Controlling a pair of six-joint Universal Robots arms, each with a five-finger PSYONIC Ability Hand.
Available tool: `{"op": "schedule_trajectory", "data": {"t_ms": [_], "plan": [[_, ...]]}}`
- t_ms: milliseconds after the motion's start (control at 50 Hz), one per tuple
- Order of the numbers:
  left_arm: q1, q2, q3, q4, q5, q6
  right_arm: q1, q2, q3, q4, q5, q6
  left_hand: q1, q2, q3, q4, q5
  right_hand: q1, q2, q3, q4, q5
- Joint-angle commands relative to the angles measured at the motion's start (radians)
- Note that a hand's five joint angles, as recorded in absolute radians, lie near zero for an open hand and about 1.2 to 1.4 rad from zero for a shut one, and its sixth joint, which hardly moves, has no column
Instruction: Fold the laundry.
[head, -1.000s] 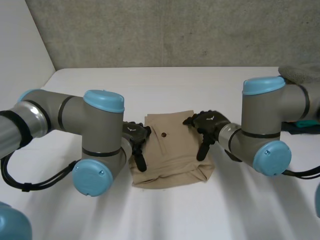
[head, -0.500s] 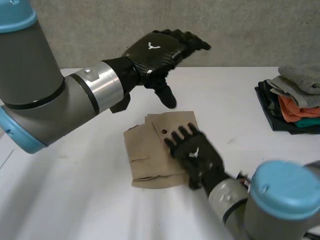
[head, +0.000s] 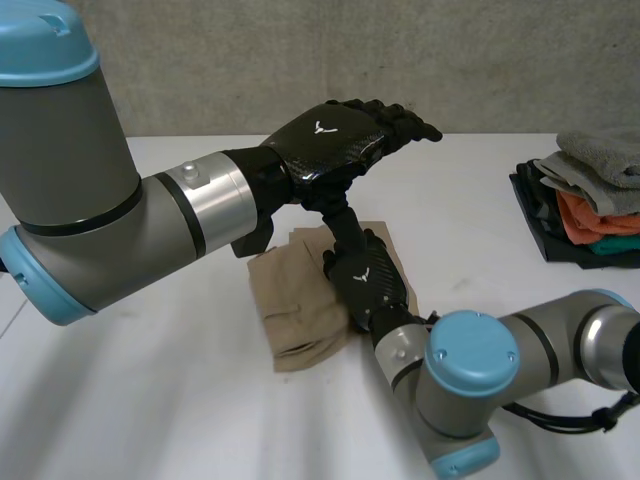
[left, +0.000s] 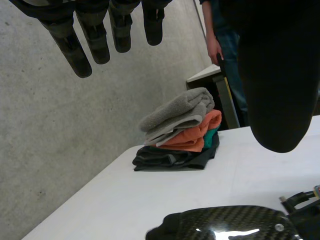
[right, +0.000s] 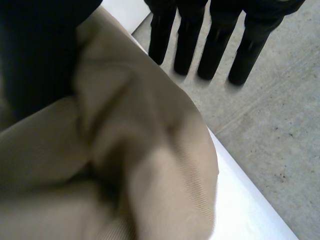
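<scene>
The tan garment (head: 300, 300) is seen near the middle of the white table (head: 150, 400), already brought into a compact, layered rectangle, though its near edge is rumpled and its outline uneven. A stack of folded laundry (head: 585, 195), grey on top with orange, teal and dark pieces beneath, is set well apart at the far right. By this the task is judged well advanced: several pieces are done. For this one, a smoothing or a last fold and a place on the stack are judged to remain.

The right hand (head: 368, 278) is laid palm down on the right part of the garment, fingers slightly bent and apart, with the cloth bunched under the palm. The left hand (head: 345, 140) is held in the air above the garment, fingers straight, thumb hanging down, nothing grasped.

No writing can be read. Only a small white winged mark (head: 320, 127) is seen on the back of each hand. A person (left: 220, 35) is seen standing beyond the table.
</scene>
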Motion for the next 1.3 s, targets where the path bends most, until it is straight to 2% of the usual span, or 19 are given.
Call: {"op": "schedule_trajectory", "data": {"t_ms": [20,140,200,360,480,520,580,660,800,880,900,980,1080,1100,1120,1160,1300], "plan": [[0.001,0.006,0.008,0.001,0.000,0.000,-0.020,-0.001,-0.104,0.078,-0.013,0.013,0.019,-0.010,-0.019,-0.011,-0.030,0.811,0.809,0.812,0.814,0.873],[0.000,0.043,0.034,0.004,0.000,0.000,-0.095,-0.133,-0.202,0.081,-0.036,0.077,0.019,-0.010,-0.019,-0.011,-0.030,0.811,0.809,0.812,0.814,0.873],[0.001,0.073,0.054,0.005,0.000,-0.002,-0.133,-0.153,-0.247,0.089,-0.057,0.113,0.013,-0.016,-0.025,-0.016,-0.036,0.811,0.809,0.812,0.814,0.873],[-0.005,0.135,0.060,0.071,-0.049,-0.021,-0.348,-0.260,-0.394,0.099,-0.109,0.140,0.007,-0.022,-0.031,-0.022,-0.042,0.811,0.809,0.812,0.814,0.873],[-0.013,0.158,0.042,0.107,-0.070,-0.063,-0.574,-0.314,-0.481,0.161,-0.221,0.182,0.007,-0.022,-0.031,-0.022,-0.042,0.811,0.809,0.812,0.814,0.873],[-0.013,0.156,0.034,0.107,-0.072,-0.066,-0.672,-0.311,-0.510,0.207,-0.293,0.234,0.007,-0.022,-0.031,-0.022,-0.042,0.811,0.809,0.812,0.814,0.873],[-0.013,0.153,0.011,0.108,-0.070,-0.069,-0.809,-0.262,-0.530,0.249,-0.391,0.321,0.007,-0.022,-0.031,-0.022,-0.042,0.811,0.809,0.812,0.814,0.873],[-0.017,0.147,-0.015,0.108,-0.070,-0.069,-0.922,-0.159,-0.544,0.259,-0.471,0.395,0.007,-0.022,-0.031,-0.022,-0.042,0.811,0.809,0.812,0.814,0.873],[-0.023,0.124,-0.039,0.108,-0.070,-0.066,-1.017,-0.010,-0.580,0.262,-0.505,0.407,0.013,-0.016,-0.025,-0.017,-0.036,0.811,0.809,0.812,0.814,0.873],[-0.023,0.112,-0.044,0.108,-0.072,-0.064,-1.066,0.086,-0.598,0.270,-0.600,0.401,0.013,-0.016,-0.025,-0.016,-0.036,0.811,0.809,0.812,0.814,0.873],[-0.023,0.110,-0.044,0.108,-0.072,-0.064,-1.069,0.118,-0.601,0.268,-0.663,0.400,0.013,-0.016,-0.025,-0.016,-0.036,0.811,0.809,0.812,0.814,0.873],[-0.023,0.096,-0.044,0.108,-0.072,-0.066,-1.071,0.169,-0.621,0.260,-0.750,0.401,0.016,-0.013,-0.022,-0.014,-0.033,0.811,0.809,0.812,0.814,0.873],[-0.022,0.086,-0.044,0.108,-0.073,-0.063,-1.068,0.169,-0.642,0.256,-0.700,0.398,0.019,-0.010,-0.019,-0.011,-0.030,0.811,0.809,0.812,0.814,0.873],[-0.022,0.086,-0.044,0.108,-0.073,-0.063,-1.066,0.160,-0.639,0.256,-0.685,0.392,0.019,-0.010,-0.019,-0.011,-0.030,0.751,0.749,0.752,0.754,0.813],[-0.022,0.084,-0.044,0.108,-0.073,-0.063,-1.066,0.151,-0.639,0.257,-0.673,0.387,0.019,-0.010,-0.019,-0.011,-0.030,0.291,0.289,0.292,0.294,0.353],[-0.023,0.086,-0.045,0.108,-0.075,-0.064,-1.066,0.131,-0.632,0.263,-0.648,0.383,0.022,-0.007,-0.017,-0.008,-0.027,-0.410,-0.413,-0.410,-0.408,-0.349],[-0.029,0.092,-0.042,0.108,-0.073,-0.069,-1.075,-0.085,-0.512,0.274,-0.424,0.375,0.022,-0.007,-0.016,-0.008,-0.027,-0.410,-0.413,-0.410,-0.408,-0.349]]}}
